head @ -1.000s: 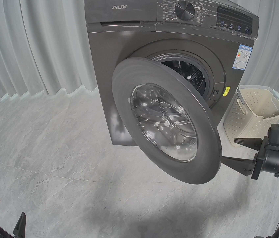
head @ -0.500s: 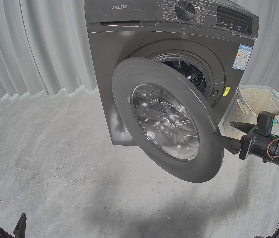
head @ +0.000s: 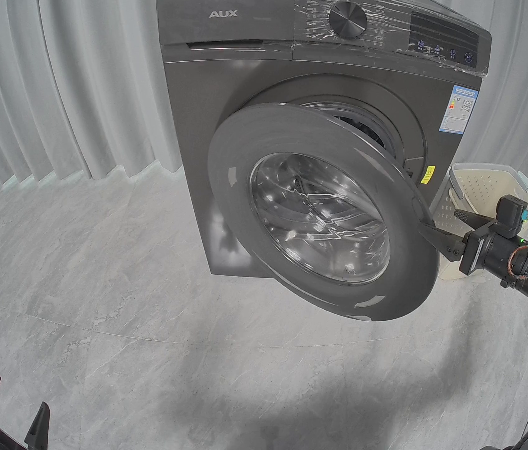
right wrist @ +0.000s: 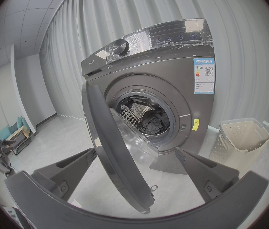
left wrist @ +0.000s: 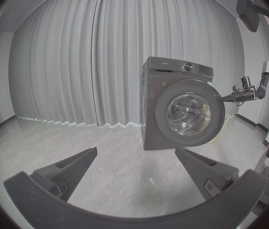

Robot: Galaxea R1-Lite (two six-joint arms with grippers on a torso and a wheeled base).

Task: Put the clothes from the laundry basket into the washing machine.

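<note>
Where the door (head: 320, 214) has its free rim: the round door of the washing machine (head: 245, 82) hangs partly open, hinged on our left. Its free rim stands right at the tips of our right gripper (head: 440, 220). We cannot tell whether a tip touches it.
Right grip: spread wide and holding nothing. In the right wrist view the rim's edge runs up between the two fingers (right wrist: 204, 172).
Door's axis: the rim passes roughly upright by the fingertips and the door's face slants away from the opening. We judge that a push toward the machine's front would swing it shut.
Clothes: a dark garment (right wrist: 155, 121) lies inside the drum (right wrist: 128, 113), behind the door.
Laundry basket (head: 488, 185): cream, standing just beside the machine on our right, behind the right gripper. We see nothing in it.
Left gripper (head: 17, 390): low on our left and well apart from the door, fingers spread and empty.
Nearer arm: the right, by far.
Step in hand: we judge the loading done and closing the door next.
</note>
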